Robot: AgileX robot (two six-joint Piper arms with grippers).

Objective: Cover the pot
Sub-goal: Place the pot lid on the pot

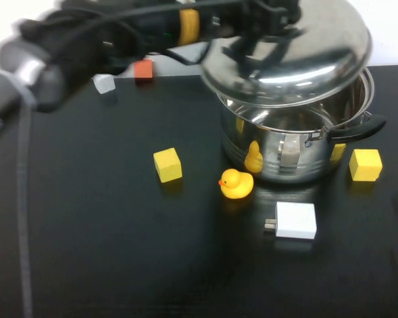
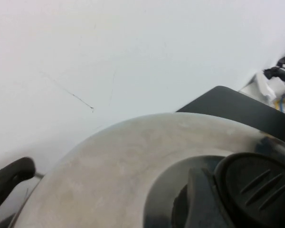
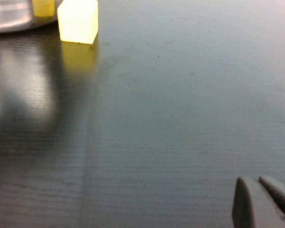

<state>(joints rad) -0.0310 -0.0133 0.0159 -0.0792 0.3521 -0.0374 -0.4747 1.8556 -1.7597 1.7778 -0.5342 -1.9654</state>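
Observation:
The pot, a shiny steel stockpot with a black side handle, stands open at the right of the black table. My left gripper reaches in from the left and is shut on the black knob of the domed steel lid. It holds the lid tilted just above the pot's rim. In the left wrist view one finger presses the knob over the lid, and a pot handle shows beyond it. My right gripper is shut and empty, low over the table, out of the high view.
A rubber duck and a white charger lie in front of the pot. Yellow cubes sit to its left and right; the right one shows in the right wrist view. A red cube and a pale cube lie at the back.

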